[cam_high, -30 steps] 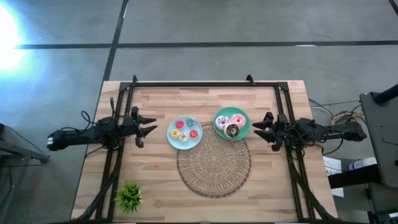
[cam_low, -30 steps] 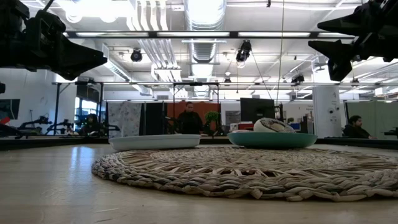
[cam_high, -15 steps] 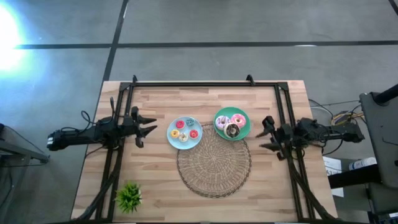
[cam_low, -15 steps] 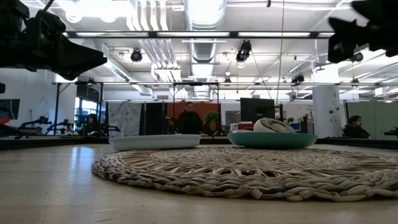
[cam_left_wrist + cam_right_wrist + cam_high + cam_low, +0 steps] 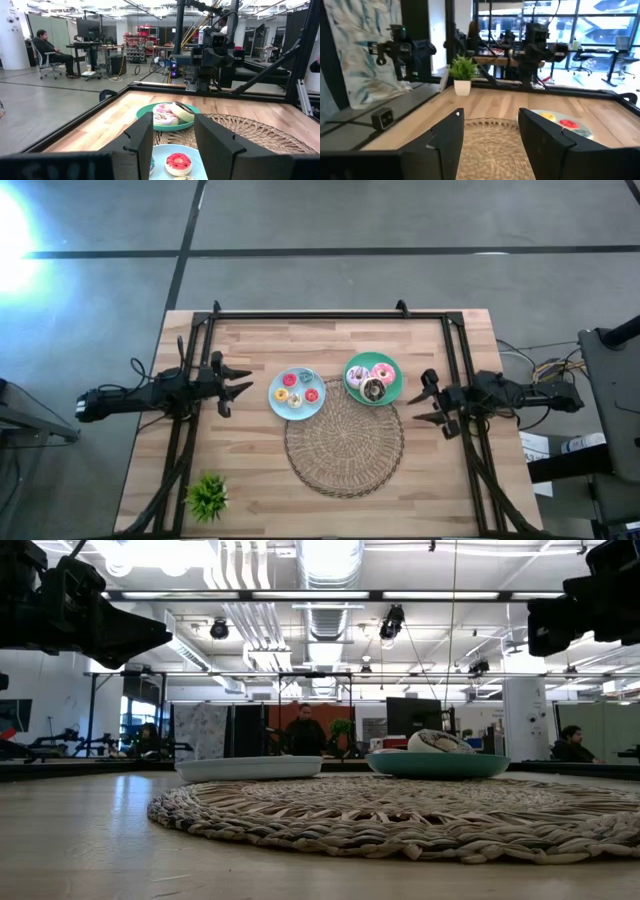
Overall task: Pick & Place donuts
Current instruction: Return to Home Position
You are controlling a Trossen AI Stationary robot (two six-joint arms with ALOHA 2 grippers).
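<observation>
Blue plate (image 5: 275, 402): holds the small donuts (image 5: 296, 390), red, yellow, blue and pale ones among them, clustered near its middle. The left wrist view shows a red-glazed one (image 5: 177, 162) lying flat.

Green plate (image 5: 392, 393): holds the larger donuts (image 5: 372, 378), pink ones and a chocolate-brown one, packed close together. In the low view a drizzled donut (image 5: 440, 742) rises above this plate's rim.

The two plates sit side by side on the far edge of a round woven placemat (image 5: 344, 442), which lies at the middle of the wooden counter (image 5: 260, 340).

Left gripper (image 5: 245, 380): fingers spread, nothing between them. It is raised above the counter just beside the blue plate on that plate's left, pointing at it — close to the small donuts but not touching them or the plate.

Right gripper (image 5: 415, 409): fingers also spread, nothing between them. It is raised beside the green plate on that plate's right, a little nearer the counter's front edge — apart from the larger donuts.

A small green potted plant (image 5: 207, 497) stands at the front-left corner, well apart from both plates.
</observation>
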